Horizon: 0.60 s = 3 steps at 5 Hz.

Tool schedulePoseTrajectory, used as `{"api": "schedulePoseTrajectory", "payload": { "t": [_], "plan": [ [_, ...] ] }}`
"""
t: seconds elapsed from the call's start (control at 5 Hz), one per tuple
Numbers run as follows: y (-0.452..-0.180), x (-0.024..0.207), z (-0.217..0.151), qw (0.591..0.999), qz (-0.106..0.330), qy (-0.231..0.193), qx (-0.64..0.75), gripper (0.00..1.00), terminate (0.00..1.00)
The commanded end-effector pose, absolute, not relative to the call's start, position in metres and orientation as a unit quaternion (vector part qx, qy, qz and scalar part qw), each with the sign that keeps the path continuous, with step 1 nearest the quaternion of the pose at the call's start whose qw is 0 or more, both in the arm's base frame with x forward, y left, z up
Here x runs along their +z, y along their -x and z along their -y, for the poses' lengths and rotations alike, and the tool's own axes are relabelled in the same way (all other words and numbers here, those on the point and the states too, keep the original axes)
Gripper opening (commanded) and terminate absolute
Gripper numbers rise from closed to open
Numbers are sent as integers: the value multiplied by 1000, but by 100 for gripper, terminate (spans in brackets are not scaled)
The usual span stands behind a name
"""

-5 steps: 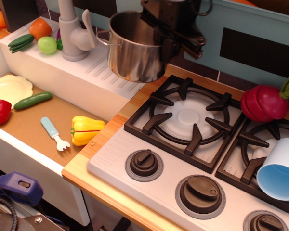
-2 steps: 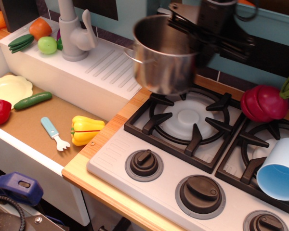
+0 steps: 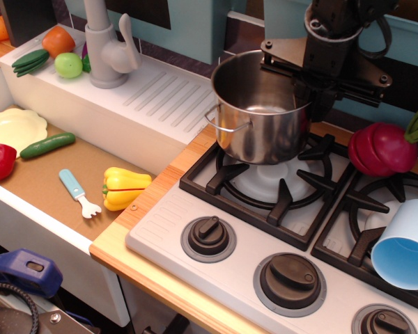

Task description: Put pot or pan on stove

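Gripper [image 3: 308, 104] clamped on the far right rim of the pot [image 3: 259, 108], carrying it over the stove [image 3: 216, 191].

Single view: pot upright, mouth up, hanging below and left of the gripper, above the rear of the left burner grate [image 3: 275, 182]; contact with the grate cannot be told. No readable writing or brand.
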State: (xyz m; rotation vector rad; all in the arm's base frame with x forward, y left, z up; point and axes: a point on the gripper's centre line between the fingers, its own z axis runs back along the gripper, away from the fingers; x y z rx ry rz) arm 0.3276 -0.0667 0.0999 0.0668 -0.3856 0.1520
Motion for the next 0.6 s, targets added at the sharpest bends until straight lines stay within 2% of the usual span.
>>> {"api": "schedulePoseTrajectory", "payload": {
  "t": [0.0, 0.2, 0.4],
  "plan": [
    [-330, 110, 69, 975, 209, 4, 79, 100, 0],
    [-330, 110, 69, 975, 209, 4, 79, 100, 0],
    [-330, 110, 69, 975, 209, 4, 79, 100, 100]
  ]
}}
